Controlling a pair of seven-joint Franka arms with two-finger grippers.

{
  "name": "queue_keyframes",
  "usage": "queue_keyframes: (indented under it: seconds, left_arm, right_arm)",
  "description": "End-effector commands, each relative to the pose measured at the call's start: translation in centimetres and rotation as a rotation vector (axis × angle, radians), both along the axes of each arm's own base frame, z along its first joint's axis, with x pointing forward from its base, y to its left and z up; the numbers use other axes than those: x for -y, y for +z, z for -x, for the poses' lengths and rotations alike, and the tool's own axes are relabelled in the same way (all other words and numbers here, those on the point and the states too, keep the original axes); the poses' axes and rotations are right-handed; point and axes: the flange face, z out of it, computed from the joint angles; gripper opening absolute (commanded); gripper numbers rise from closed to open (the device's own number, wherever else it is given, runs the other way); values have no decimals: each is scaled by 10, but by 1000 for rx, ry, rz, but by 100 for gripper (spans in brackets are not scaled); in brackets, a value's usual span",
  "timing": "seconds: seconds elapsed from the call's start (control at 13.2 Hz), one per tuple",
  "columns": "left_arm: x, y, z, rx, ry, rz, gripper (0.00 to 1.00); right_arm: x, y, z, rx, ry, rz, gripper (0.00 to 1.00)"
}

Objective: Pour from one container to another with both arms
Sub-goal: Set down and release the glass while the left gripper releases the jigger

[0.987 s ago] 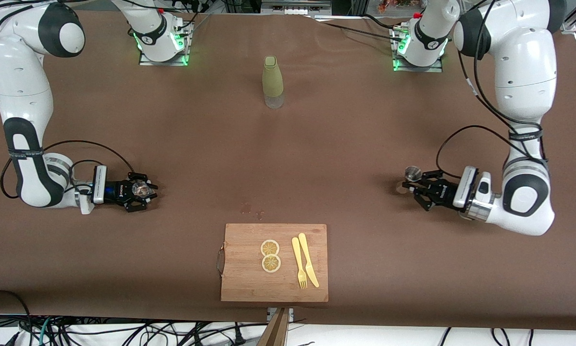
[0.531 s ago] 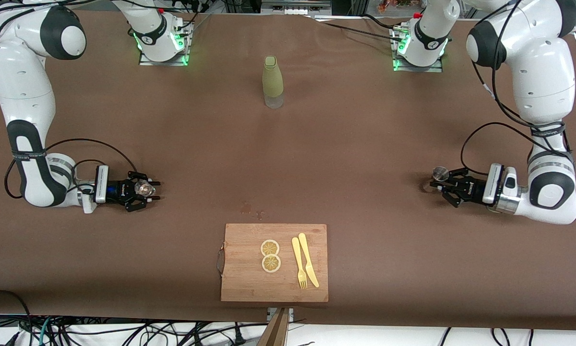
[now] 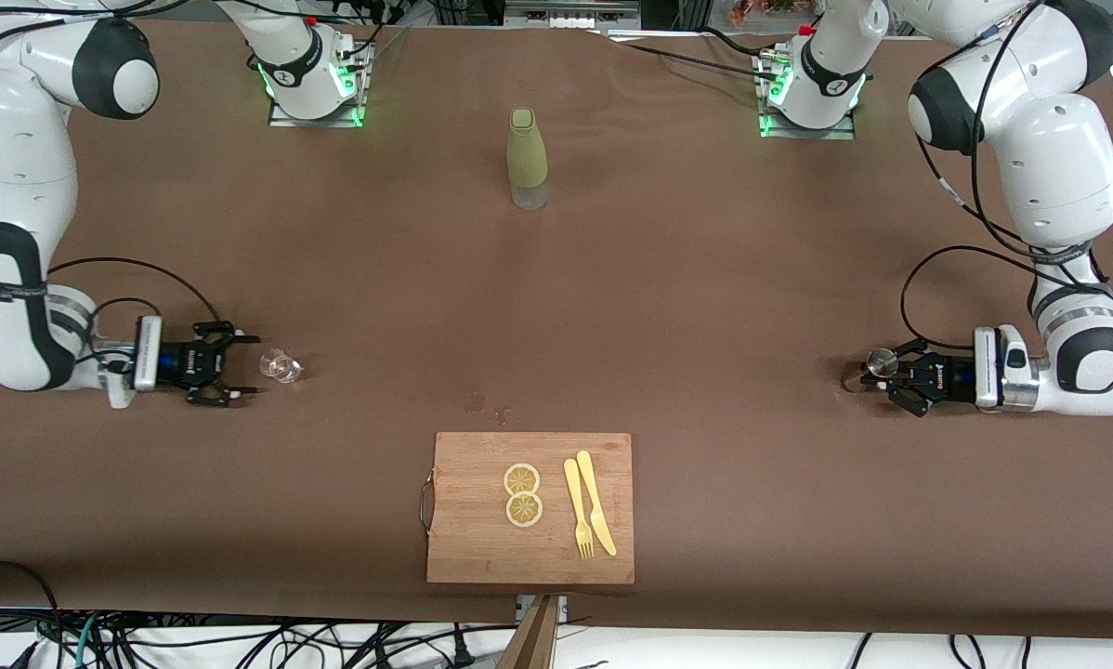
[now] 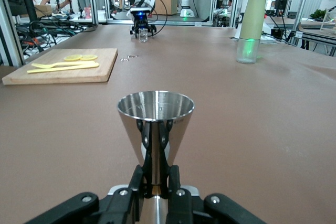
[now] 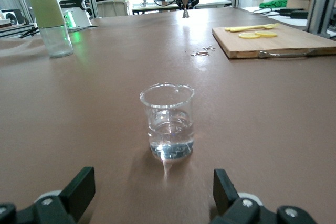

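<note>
While the small steel conical jigger (image 4: 156, 124) was clamped in the left gripper (image 3: 894, 379), the right gripper (image 3: 233, 366) was spread wide beside the clear glass beaker (image 5: 168, 121) on the table (image 3: 668, 307)

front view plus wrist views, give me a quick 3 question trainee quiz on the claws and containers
1. True or false: the right claw is shut on the small glass.
2. What does the left claw hold? A) steel jigger B) fork C) bottle
3. Fill in: the glass holds a little clear ____.

Key: 1 false, the claw is open and the glass stands free on the table; 2 A, the steel jigger; 3 liquid.
</note>
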Motion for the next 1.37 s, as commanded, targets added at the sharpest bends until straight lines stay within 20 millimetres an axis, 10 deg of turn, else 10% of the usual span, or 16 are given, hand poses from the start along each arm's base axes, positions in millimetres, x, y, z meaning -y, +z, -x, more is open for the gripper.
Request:
queue_keyframes:
  seconds: [0.0,0.38,0.53,0.91,1.29]
  left_arm:
    - [-9,-15,-9,0,78,-16,0]
    - [-8,-14,-13,-14,114,-18,0]
    - [-8,-11,-11,-16,99,-12,99]
    - [-17,2,-9,-20,80,-31,100]
    - [-39,116,-24,27,52,-278,100]
  right_arm:
    - [28,56,-16,-112,-50,44,100]
    - [16,167,-52,-375,-208,186,100]
    - [-11,215,-67,-479,-287,304,100]
    - [-100,326,-78,-716,-534,662,100]
    - [-165,407,-46,-921,-873,962,100]
